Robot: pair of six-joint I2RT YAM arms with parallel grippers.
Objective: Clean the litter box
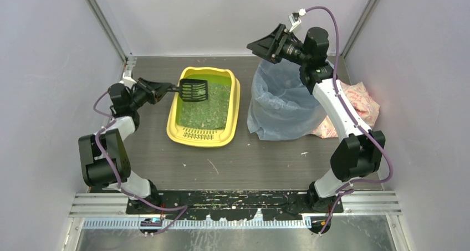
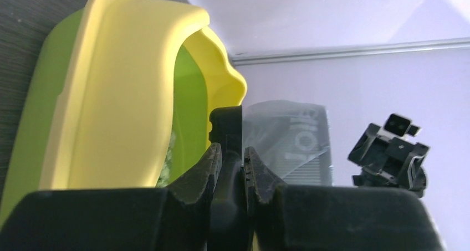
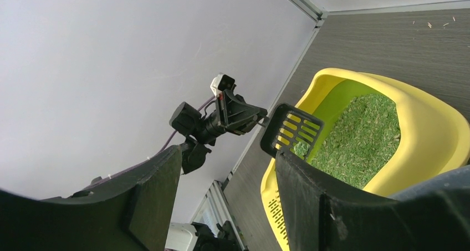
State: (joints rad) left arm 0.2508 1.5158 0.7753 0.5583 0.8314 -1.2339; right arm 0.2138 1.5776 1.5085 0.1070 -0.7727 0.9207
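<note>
The left gripper pinches the black scoop over the litter box, while the right gripper, raised near the far side of the blue-bagged bin, is spread with nothing between its fingers.

Yellow litter box, green litter

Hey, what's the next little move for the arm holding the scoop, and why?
Probably lower the scoop, gripped by its handle in the left fingers, into the green litter. It hangs above the far end of the litter box and looks nearly empty, so there's little to carry to the bin.
</note>
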